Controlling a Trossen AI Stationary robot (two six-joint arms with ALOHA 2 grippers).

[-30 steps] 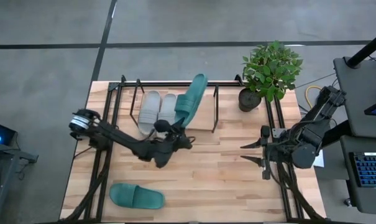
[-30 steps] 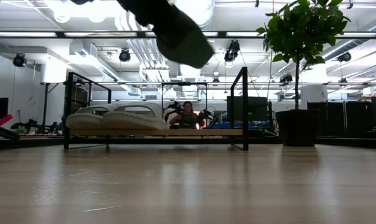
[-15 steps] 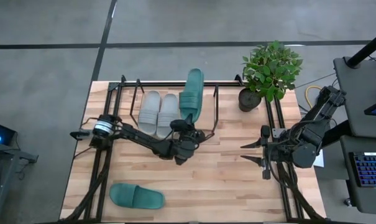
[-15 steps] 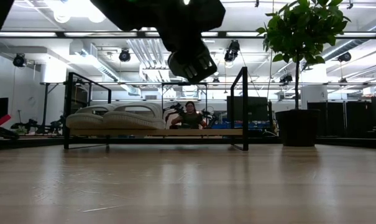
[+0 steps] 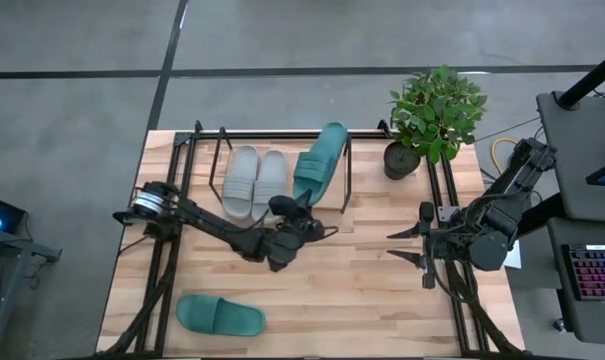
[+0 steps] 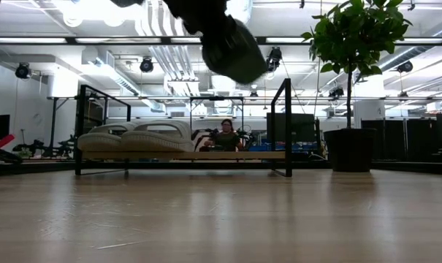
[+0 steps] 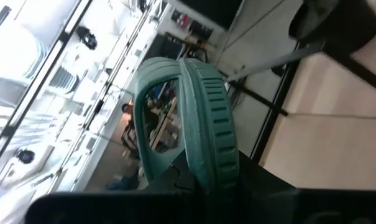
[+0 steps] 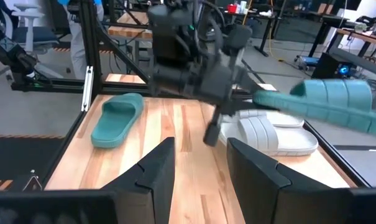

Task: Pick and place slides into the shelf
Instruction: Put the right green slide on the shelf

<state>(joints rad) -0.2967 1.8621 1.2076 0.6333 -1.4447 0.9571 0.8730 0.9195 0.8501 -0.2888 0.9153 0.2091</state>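
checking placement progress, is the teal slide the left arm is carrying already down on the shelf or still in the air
In the air. The teal slide is clamped in the shut left gripper, raised above the shelf board beside the two grey slides.

No lettering, label, brand or number can be read in any view.

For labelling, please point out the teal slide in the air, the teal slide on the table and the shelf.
held teal slide [image 5: 320, 163], high view, strap.
teal slide on the table [image 5: 219, 316], high view, strap.
shelf [image 6: 287, 128], low view, right post.
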